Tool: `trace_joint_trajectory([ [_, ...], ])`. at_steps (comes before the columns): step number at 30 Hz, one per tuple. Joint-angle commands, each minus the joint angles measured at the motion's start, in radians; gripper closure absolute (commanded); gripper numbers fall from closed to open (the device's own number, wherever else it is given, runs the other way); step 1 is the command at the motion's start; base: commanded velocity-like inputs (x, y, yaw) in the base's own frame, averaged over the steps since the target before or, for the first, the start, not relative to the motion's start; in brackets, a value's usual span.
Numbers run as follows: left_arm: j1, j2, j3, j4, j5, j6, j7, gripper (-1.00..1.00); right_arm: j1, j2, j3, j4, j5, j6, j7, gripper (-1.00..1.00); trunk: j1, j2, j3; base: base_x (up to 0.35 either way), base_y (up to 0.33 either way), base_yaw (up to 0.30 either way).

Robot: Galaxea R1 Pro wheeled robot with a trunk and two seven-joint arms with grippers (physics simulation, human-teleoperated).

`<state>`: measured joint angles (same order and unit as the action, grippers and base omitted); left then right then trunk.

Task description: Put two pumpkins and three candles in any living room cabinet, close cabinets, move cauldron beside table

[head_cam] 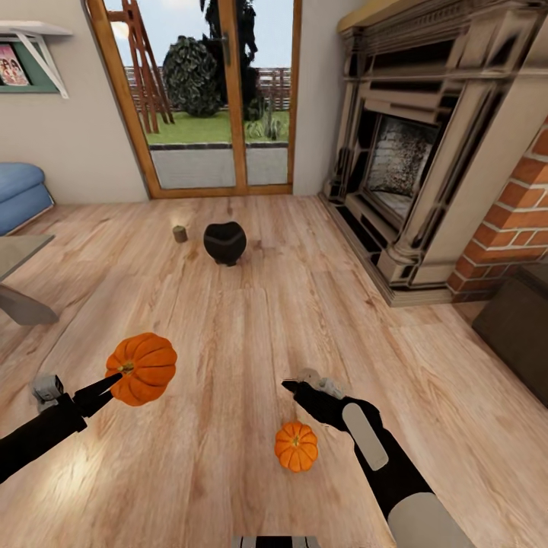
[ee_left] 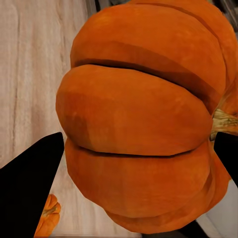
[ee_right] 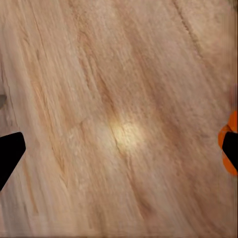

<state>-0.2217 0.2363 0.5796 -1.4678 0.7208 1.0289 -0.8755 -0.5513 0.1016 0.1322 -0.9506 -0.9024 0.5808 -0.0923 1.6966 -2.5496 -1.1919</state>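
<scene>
Pumpkin [head_cam: 142,368] between left fingers [head_cam: 97,396]

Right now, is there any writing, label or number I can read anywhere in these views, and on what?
None readable.
Framed picture on the wall under the shelf: only blurred coloured shapes, no legible text.
The held pumpkin, the pumpkin on the floor, the black pot and the candle: no markings.
</scene>
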Motion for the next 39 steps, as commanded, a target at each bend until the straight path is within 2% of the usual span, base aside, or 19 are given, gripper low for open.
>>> trace_joint_trajectory([
  [1,-0.001,0.000,0.001,0.000,-0.001,0.003,-0.004,1.00,0.004,-0.004,-0.006,0.000,-0.010,0.006,-0.009,-1.00,0.000,-0.001,-0.005,0.000,0.000,0.000],
  [3,-0.001,0.000,-0.002,0.000,-0.001,0.003,-0.004,1.00,0.011,-0.017,-0.049,0.001,-0.010,0.009,-0.009,-1.00,0.001,-0.001,-0.013,0.000,0.000,0.000],
  [4,-0.001,-0.002,-0.005,0.000,-0.001,0.003,-0.004,1.00,0.014,-0.028,-0.101,0.001,-0.011,0.012,-0.006,-1.00,0.002,-0.001,-0.016,0.000,0.000,0.000],
  [5,-0.001,-0.002,-0.006,0.000,-0.001,0.003,-0.004,1.00,0.016,-0.035,-0.134,0.001,-0.011,0.016,-0.005,-1.00,0.002,-0.002,-0.020,0.000,0.000,0.000],
  [8,-0.001,-0.003,-0.007,0.000,-0.001,0.002,-0.004,1.00,0.017,-0.045,-0.195,0.001,-0.010,0.045,-0.001,-1.00,0.003,-0.002,-0.032,0.000,0.000,0.000],
  [12,-0.001,-0.002,-0.007,0.000,-0.001,0.002,-0.004,1.00,0.016,-0.049,-0.212,0.001,-0.010,0.056,0.012,-1.00,0.005,-0.003,-0.047,0.000,0.000,0.000],
  [17,-0.001,-0.002,-0.008,0.000,-0.001,0.003,-0.004,1.00,0.015,-0.109,-0.257,0.008,-0.011,0.059,0.101,-1.00,0.007,-0.004,-0.067,0.000,0.000,0.000],
  [22,-0.001,-0.003,-0.010,0.000,-0.001,0.003,-0.004,1.00,0.014,-0.121,-0.268,0.013,-0.008,0.057,0.153,-1.00,0.010,-0.006,-0.086,0.000,0.000,0.000],
  [35,-0.001,-0.001,-0.010,0.000,-0.001,0.003,-0.005,1.00,0.014,-0.119,-0.261,0.030,0.002,0.049,0.154,-1.00,0.015,-0.009,-0.136,0.000,0.000,0.000],
  [39,-0.001,0.000,-0.008,-0.001,-0.001,0.003,-0.005,1.00,0.014,-0.116,-0.262,0.074,0.002,0.033,0.149,-1.00,0.017,-0.010,-0.152,0.000,0.000,0.000],
])
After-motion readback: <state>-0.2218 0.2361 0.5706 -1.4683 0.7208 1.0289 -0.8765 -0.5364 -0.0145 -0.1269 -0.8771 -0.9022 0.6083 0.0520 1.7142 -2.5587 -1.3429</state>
